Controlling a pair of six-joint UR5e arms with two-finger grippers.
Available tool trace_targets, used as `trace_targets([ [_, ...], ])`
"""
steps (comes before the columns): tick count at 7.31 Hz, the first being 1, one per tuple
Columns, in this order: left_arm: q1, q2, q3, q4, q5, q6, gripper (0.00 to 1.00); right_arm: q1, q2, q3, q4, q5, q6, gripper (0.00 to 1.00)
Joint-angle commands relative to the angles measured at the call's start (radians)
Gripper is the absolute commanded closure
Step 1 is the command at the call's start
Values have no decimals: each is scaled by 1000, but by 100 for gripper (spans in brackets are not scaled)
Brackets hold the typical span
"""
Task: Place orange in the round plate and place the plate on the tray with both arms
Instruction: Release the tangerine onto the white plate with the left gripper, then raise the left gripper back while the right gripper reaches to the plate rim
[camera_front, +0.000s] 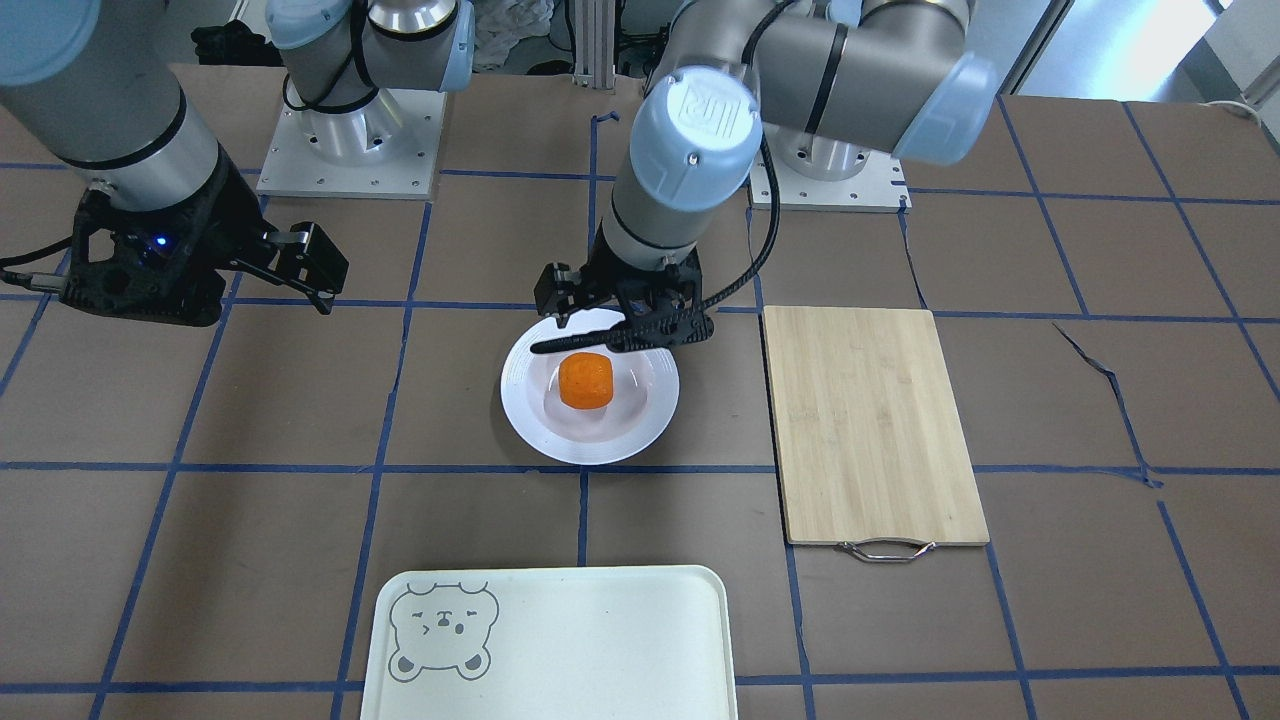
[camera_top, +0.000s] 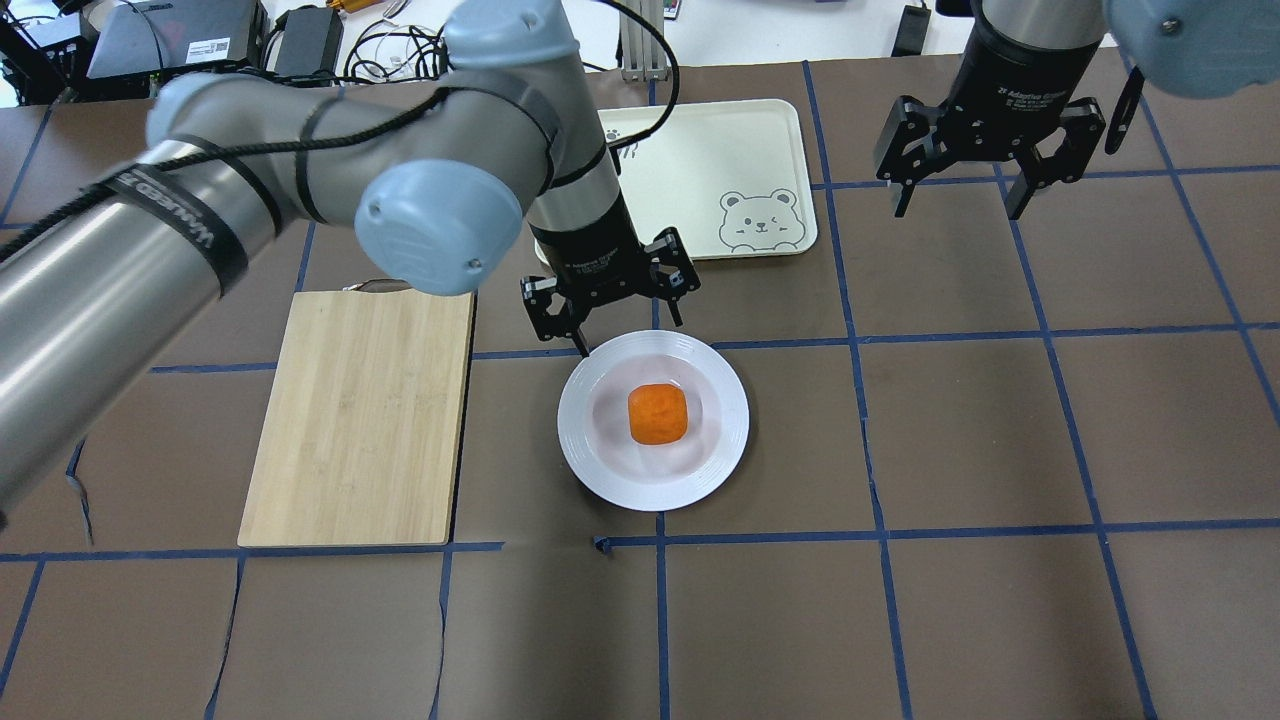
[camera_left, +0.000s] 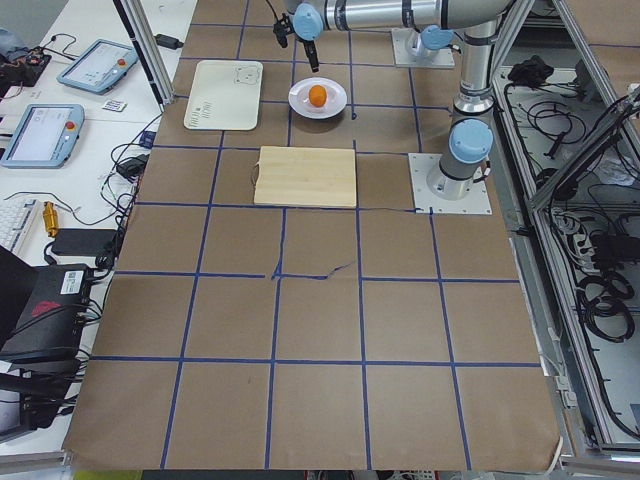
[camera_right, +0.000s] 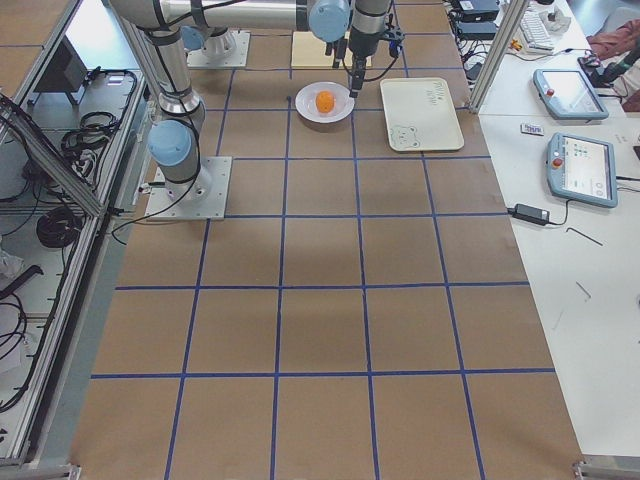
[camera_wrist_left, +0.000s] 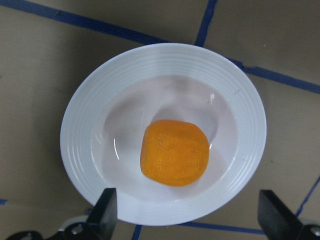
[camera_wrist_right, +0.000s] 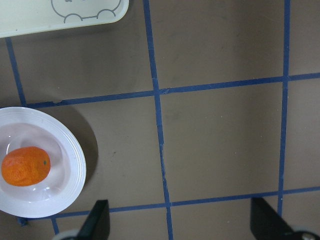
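The orange (camera_top: 657, 414) lies in the sunken centre of the round white plate (camera_top: 600, 470), mid-table. My left gripper (camera_top: 612, 320) hovers open high over the plate's far rim, holding nothing. In the left wrist view the orange (camera_wrist_left: 175, 152) and plate (camera_wrist_left: 80, 135) sit just ahead of the spread fingertips (camera_wrist_left: 107, 210). My right gripper (camera_top: 960, 205) hangs open and empty, high and well to the right of the plate. The cream tray (camera_top: 700, 150) with its bear drawing lies beyond the plate, bare.
A bamboo cutting board (camera_top: 365, 410) with a metal handle lies left of the plate. Blue tape lines grid the brown table cover. Cables and devices crowd the far table edge (camera_top: 300, 40).
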Motion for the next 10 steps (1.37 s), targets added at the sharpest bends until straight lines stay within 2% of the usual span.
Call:
trace_targets([
  [1,-2,113,65,-95,36,9,0,-58,33,97,-43,40,-42,0],
  [2,-2,152,56,-91,68,13,0,-58,53,153,-133,164,-43,0],
  [4,9,174,45,-83,169,84,0,-41,67,273,-282,298,-47,0],
  [5,39,178,47,-68,212,148,0,-29,91,357,-409,365,-47,0],
  [6,100,192,50,-69,214,270,0,-17,133,429,-605,390,-37,0],
  [7,183,210,51,-74,211,327,0,3,173,477,-704,459,-36,0],
  [8,253,226,48,-78,208,416,0,24,203,497,-794,507,-36,0],
  [10,305,234,47,-80,213,463,0,102,251,499,-862,561,-36,0],
])
